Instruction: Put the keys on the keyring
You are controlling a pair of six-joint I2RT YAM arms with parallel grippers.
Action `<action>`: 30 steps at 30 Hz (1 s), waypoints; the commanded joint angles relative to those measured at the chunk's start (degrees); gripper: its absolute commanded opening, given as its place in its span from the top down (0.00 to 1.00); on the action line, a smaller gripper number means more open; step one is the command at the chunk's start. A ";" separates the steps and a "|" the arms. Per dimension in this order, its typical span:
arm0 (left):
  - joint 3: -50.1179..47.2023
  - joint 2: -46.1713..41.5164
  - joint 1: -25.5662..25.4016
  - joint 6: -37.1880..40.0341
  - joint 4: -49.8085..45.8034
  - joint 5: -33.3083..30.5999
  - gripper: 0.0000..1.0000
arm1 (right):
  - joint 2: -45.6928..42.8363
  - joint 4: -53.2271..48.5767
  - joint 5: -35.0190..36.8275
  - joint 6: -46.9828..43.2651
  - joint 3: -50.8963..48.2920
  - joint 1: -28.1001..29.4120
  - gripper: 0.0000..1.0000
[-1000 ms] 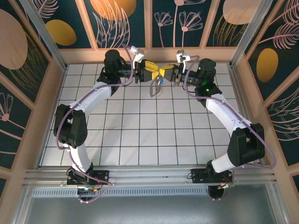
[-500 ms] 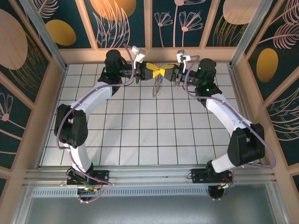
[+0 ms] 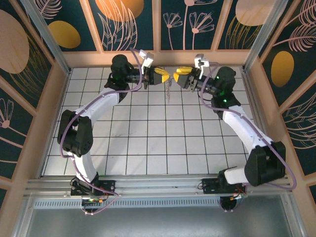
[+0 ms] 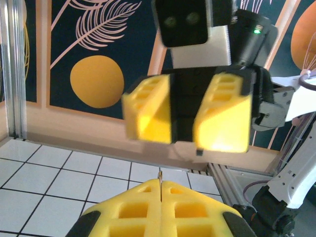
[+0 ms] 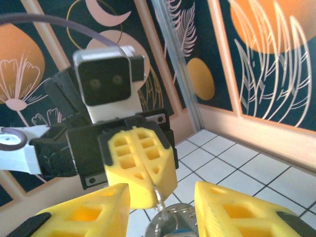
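High over the far middle of the white-tiled bench [image 3: 148,143], both arms reaching in from either side, tips nearly meeting. On the left, left claw [image 3: 163,75] pressed together, pinching a thin sliver of silvery metal, seen poking up between its yellow pads in the left wrist view. On the right, right claw [image 3: 180,74] spread, pads well apart, gripping nothing, facing the left one from just beside it. Dangling under the gap between them, clear of the bench: the keyring [image 3: 168,89], a pale grey loop, apparently hung from the left pinch by that sliver. From the right wrist, a silvery lump low between the spread pads with a touch of blue in it, probably the key [image 5: 177,231]; too blurred to tell whether already threaded onto the loop.

Judged step: threading, or just past it, with the whole hold on the left side alone. Next, calls for checking for the key on the loop. If absent, re-grip it with the right claw, line its hole up with the ring's open end and slide on, holding the left pinch firm. Otherwise, lower gently to the bench and let go.
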 commanded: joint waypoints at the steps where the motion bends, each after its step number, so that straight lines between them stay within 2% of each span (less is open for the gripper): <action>1: -1.57 -2.57 -0.23 -2.57 6.75 -0.55 1.00 | -4.21 4.99 7.25 1.19 -4.96 -0.04 0.57; 7: -4.53 -3.86 -0.32 -4.91 11.33 -1.49 1.00 | -5.55 6.84 14.36 -0.46 -12.14 3.11 0.48; 15: -6.27 -4.66 -0.49 -6.28 13.55 -1.98 1.00 | -3.14 4.56 20.71 -6.02 -12.67 10.39 0.43; 26: -6.79 -5.36 -0.93 -6.42 13.80 -1.68 1.00 | 0.36 4.75 23.23 -7.61 -9.14 11.44 0.43; 30: -6.71 -5.36 -1.10 -6.44 13.81 -1.70 1.00 | 1.80 4.86 22.16 -7.71 -7.84 11.44 0.47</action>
